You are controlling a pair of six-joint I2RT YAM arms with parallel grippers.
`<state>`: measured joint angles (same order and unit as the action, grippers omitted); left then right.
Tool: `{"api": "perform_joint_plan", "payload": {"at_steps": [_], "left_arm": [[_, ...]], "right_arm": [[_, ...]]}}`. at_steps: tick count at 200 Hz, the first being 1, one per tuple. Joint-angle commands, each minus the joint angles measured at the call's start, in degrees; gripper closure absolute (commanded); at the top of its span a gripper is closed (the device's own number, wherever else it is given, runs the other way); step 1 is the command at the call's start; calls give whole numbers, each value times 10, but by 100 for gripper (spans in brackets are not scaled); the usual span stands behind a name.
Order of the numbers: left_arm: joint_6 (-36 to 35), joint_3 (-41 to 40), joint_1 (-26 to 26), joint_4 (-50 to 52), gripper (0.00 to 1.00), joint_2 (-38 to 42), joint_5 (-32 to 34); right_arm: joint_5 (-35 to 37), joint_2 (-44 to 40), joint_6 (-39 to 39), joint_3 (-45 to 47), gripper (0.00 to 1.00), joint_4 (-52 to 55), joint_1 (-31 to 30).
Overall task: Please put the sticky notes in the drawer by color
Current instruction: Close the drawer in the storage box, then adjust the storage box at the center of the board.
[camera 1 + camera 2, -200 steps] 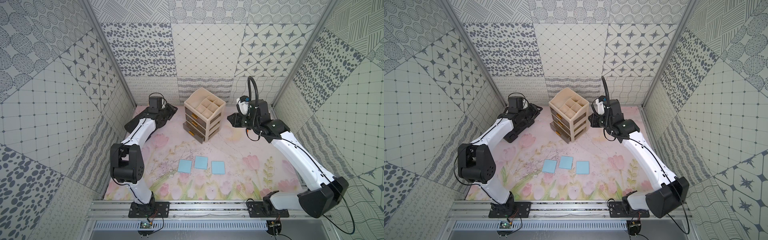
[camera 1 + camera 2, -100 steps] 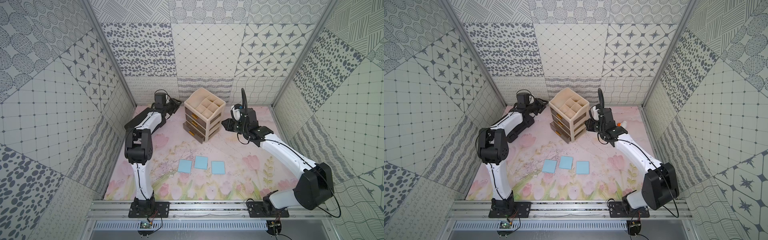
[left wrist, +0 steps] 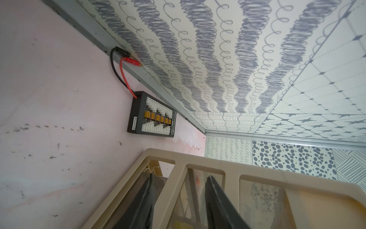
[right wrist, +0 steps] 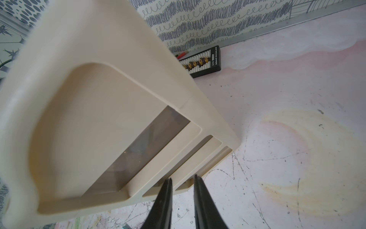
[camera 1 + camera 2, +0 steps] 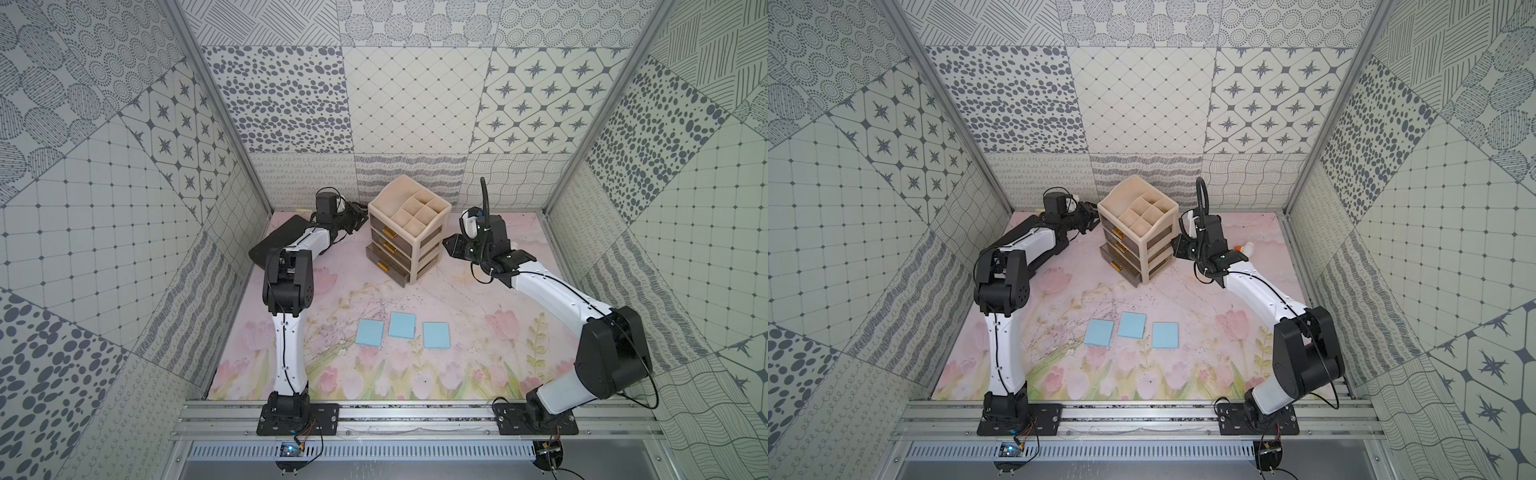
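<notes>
Three light blue sticky notes (image 5: 369, 331) (image 5: 402, 324) (image 5: 436, 335) lie flat in a row on the floral mat in both top views; no other colours show. The cream drawer cabinet (image 5: 409, 232) stands at the back, its lowest drawer (image 5: 384, 268) pulled out a little. My left gripper (image 5: 359, 214) is against the cabinet's left rear. In the left wrist view it (image 3: 179, 178) is open, its fingers either side of a cream frame rib. My right gripper (image 5: 446, 245) is at the cabinet's right side. It (image 4: 183, 179) is slightly open and holds nothing.
A flat black case (image 5: 274, 241) lies at the back left under my left arm. A black connector board (image 3: 151, 115) with red and black leads sits behind the cabinet by the back wall. A small white thing with an orange tip (image 5: 1246, 248) lies behind my right arm.
Both arms have closed in on the cabinet: the left gripper moved right to its rear corner, the right gripper moved left and down to its side. Both jaws have parted a little.
</notes>
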<state>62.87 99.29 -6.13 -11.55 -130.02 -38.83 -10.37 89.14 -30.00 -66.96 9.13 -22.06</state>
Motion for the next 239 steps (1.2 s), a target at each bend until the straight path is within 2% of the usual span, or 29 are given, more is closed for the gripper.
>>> {"api": "perform_joint_plan", "payload": {"at_steps": [1, 83, 99, 118, 180, 207, 239], "left_arm": [[-13, -37, 1, -65, 55, 31, -64], [-33, -178, -17, -93, 56, 120, -78], [-49, -192, -16, -73, 56, 136, -57], [-56, -179, -12, -64, 56, 134, -55], [-48, -83, -25, -61, 55, 68, -125], [-55, -109, -32, -68, 56, 81, -140], [-49, -183, -36, -100, 56, 124, -141]], "right_arm": [[-7, 15, 9, -12, 77, -41, 5], [-45, 80, 16, -60, 74, -40, 23], [-49, 84, 12, -60, 74, -44, 25], [-51, 80, 10, -53, 74, -51, 27], [-54, 91, 10, -51, 73, -57, 34], [-58, 102, 10, -59, 73, -58, 39], [-69, 119, 12, -75, 73, -55, 44]]}}
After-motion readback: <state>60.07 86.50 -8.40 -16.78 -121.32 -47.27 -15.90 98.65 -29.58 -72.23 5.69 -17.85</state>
